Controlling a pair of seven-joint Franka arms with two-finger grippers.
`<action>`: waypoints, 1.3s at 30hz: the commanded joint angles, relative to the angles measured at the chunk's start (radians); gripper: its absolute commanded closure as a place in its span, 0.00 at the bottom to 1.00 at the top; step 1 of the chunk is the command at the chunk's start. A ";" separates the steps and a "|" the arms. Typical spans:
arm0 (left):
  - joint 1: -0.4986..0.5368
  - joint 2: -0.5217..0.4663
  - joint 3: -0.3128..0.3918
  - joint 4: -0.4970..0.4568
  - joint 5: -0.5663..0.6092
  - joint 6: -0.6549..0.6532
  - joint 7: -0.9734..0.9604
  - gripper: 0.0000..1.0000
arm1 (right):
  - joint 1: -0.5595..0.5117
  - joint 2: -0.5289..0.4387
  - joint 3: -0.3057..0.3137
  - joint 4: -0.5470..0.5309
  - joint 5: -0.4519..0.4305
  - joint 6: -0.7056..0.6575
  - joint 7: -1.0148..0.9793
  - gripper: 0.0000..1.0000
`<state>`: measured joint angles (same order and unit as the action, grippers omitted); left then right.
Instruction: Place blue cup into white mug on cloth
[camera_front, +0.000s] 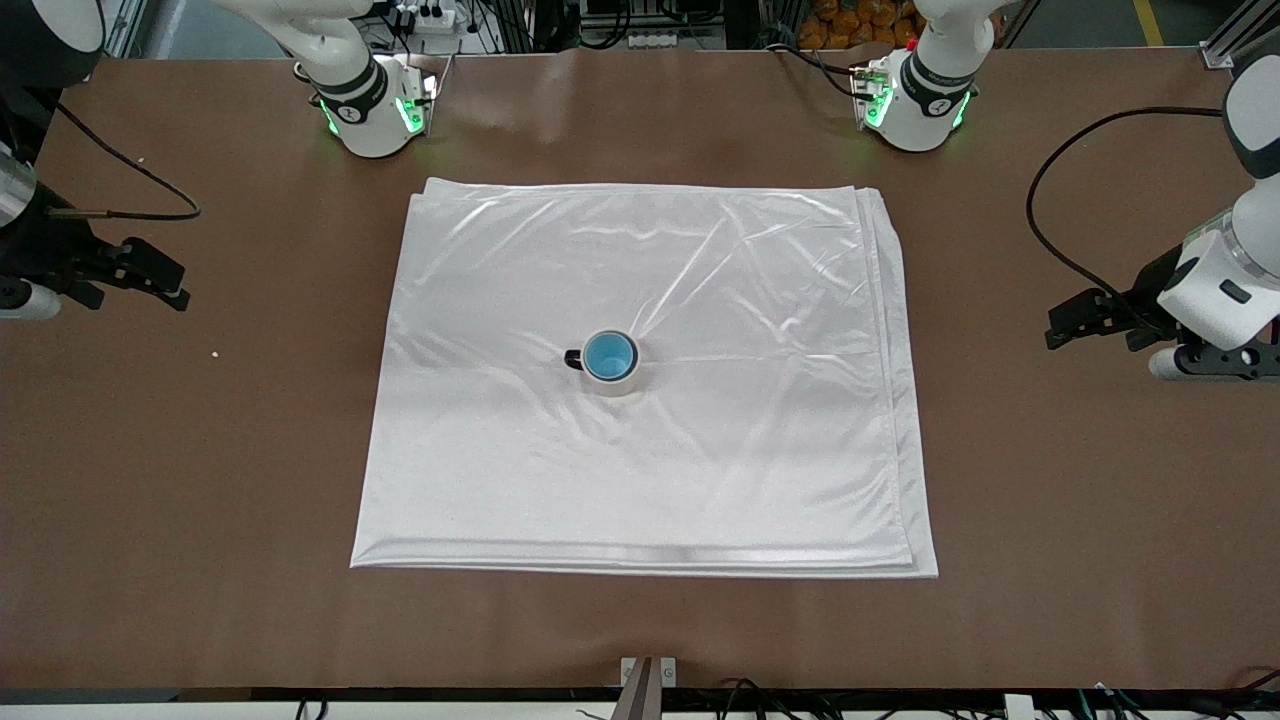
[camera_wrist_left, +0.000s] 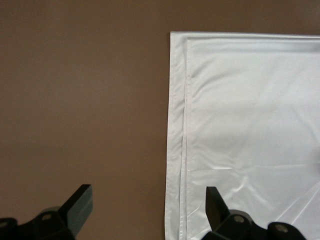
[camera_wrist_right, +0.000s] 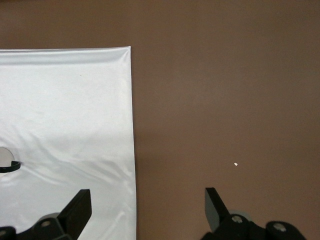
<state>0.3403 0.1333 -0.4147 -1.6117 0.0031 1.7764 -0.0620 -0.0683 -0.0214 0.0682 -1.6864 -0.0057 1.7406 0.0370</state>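
— On the middle of the cloth (camera_front: 640, 380) stood the white mug (camera_front: 618, 380), and the blue cup (camera_front: 609, 356) was already sitting inside it, its bright blue inside showing just within the cream rim.

— So the placing was done, you'd say?

— That was my judgement. Nothing looked left to do but keep both arms back; any next move called only for staying clear so the mug wasn't knocked.

— And the pincers?

— Both spread wide and empty, touching nothing. The left gripper (camera_front: 1090, 322) hung over bare table at the left arm's end, just off the cloth's layered edge. The right gripper (camera_front: 150, 270) waited over bare table at the right arm's end, well apart from the mug, whose dark handle pointed that way.
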 joint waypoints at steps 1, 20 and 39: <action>-0.059 -0.001 0.036 0.029 -0.002 -0.006 -0.012 0.00 | 0.001 0.014 -0.004 0.030 0.006 -0.029 0.023 0.00; -0.515 -0.073 0.519 0.029 0.003 -0.123 0.045 0.00 | 0.005 0.015 -0.004 0.025 0.007 -0.030 0.027 0.00; -0.529 -0.103 0.525 0.064 -0.011 -0.190 0.044 0.00 | 0.007 0.014 -0.004 0.024 0.007 -0.038 0.029 0.00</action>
<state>-0.1779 0.0407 0.1002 -1.5657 0.0033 1.6217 -0.0362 -0.0666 -0.0170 0.0676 -1.6850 -0.0057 1.7188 0.0481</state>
